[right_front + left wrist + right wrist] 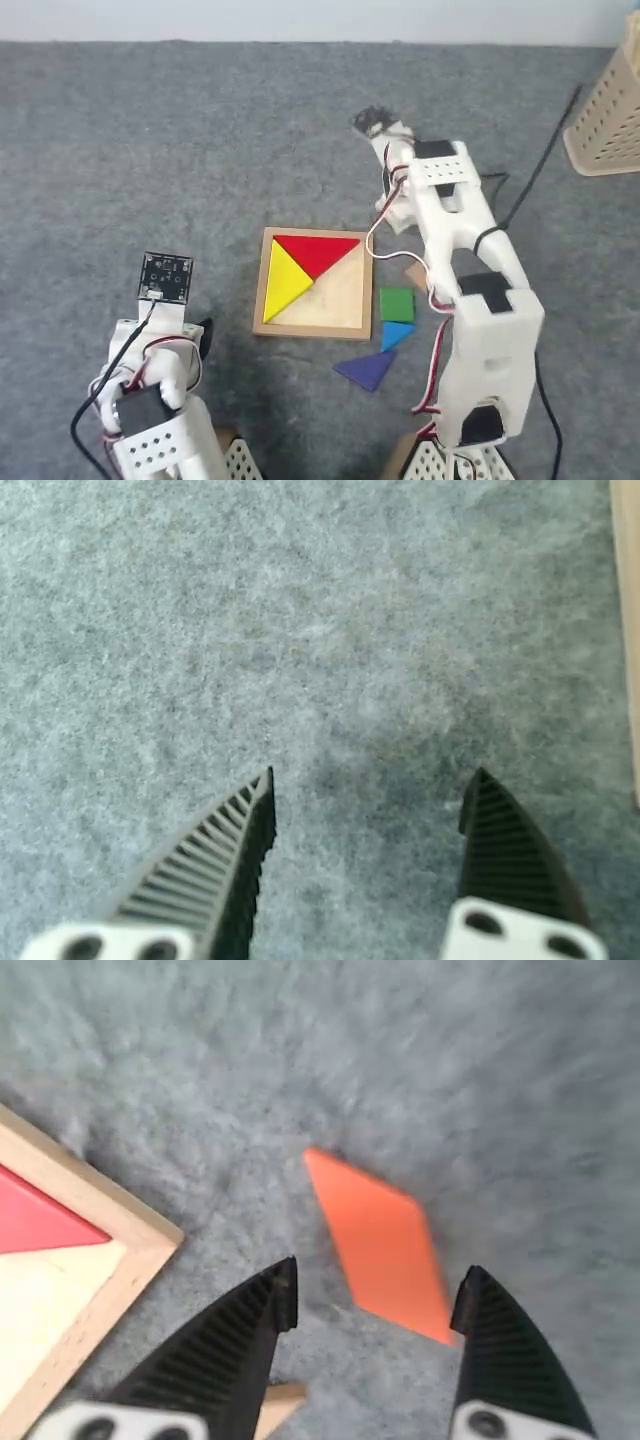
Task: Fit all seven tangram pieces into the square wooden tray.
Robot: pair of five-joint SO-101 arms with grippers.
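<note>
Between the spread jaws of the right gripper (380, 1285) lies one orange parallelogram (380, 1250), flat on the grey carpet (150, 150). Its long axis runs roughly the way the fingers point, with one sharp corner aimed away from the claw. The claw is released and grips nothing. A corner of the square wooden tray (268, 300) sits just beside it.

The tray holds two large triangles. One red triangle (316, 250) has its long side along the far rim and its apex pointing to the tray's centre. One yellow triangle (283, 280) has its long side along the left rim, apex also inward.

On the carpet to the tray's right are one green square (397, 304) (edges parallel to the tray), one small blue triangle (393, 333) just nearer the arms, and one purple triangle (368, 370) nearer still. One tan piece (415, 273) is partly hidden by the right arm, so I cannot tell its shape.

The left gripper (370, 800) hangs released over bare carpet, left of the tray.
</note>
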